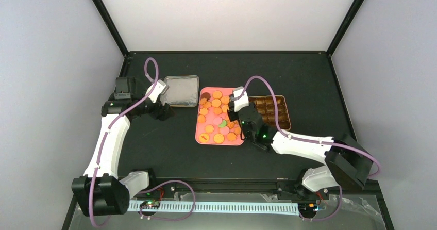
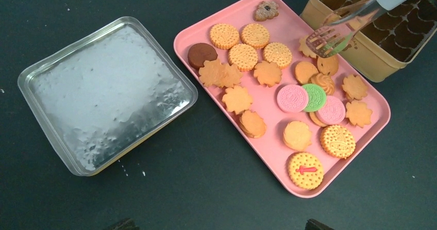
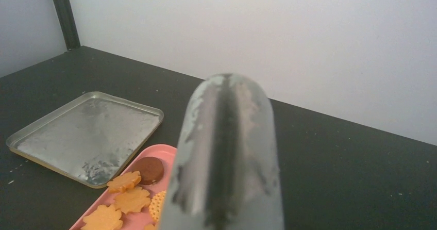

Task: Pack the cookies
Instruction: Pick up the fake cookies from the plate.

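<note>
At the tin-side edge of the pink tray (image 2: 272, 142), the right end effector (image 1: 239, 99) is clamped on metal tongs (image 2: 335, 34), tips poised over the cookies (image 2: 288, 98); I cannot tell whether they pinch one. The left end effector (image 1: 164, 105) hovers open and empty near the lid (image 2: 103, 96) on the surface (image 2: 206, 189). All visible cookies lie on the tray and the gold tin (image 2: 360, 60) shows only bare cups, so packing is judged barely begun.

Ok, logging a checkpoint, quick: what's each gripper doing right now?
Left gripper: open, holding nothing.
Right gripper: closed on the metal tongs.
</note>
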